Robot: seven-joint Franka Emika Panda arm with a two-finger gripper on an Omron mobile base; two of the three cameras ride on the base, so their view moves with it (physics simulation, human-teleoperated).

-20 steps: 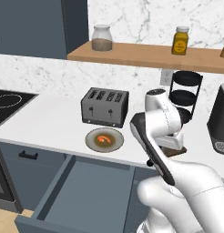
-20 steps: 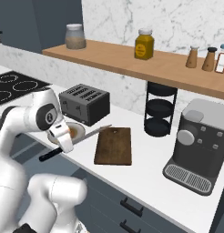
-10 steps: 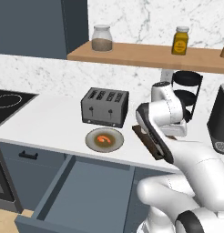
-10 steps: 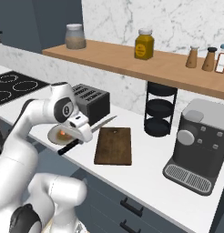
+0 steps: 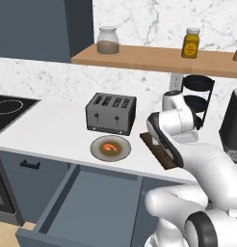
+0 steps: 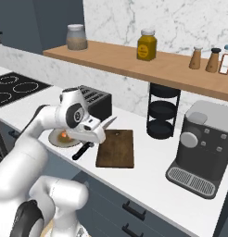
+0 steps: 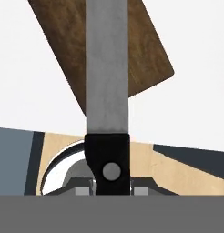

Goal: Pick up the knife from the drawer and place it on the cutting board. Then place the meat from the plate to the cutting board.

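Kitchen, white counter (image 6: 148, 171) under wooden shelf. Drawer (image 5: 86, 202) open below. Cutting board (image 6: 117, 147) beside plate (image 5: 97, 151); meat (image 5: 109, 147) on plate. Claw (image 6: 95, 137) pinching knife (image 7: 107, 82) by handle, blade over board's left edge. Risk: released here, knife may land half off board, slide onto counter.

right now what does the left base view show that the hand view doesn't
Left base view alone: the plate with the meat on it, the toaster, the shelf jars and the hob. Hand view alone: the knife close up, its black handle clamped in the shut tool and its blade reaching out over one edge of the board. Both: the board, the open drawer and the white counter.
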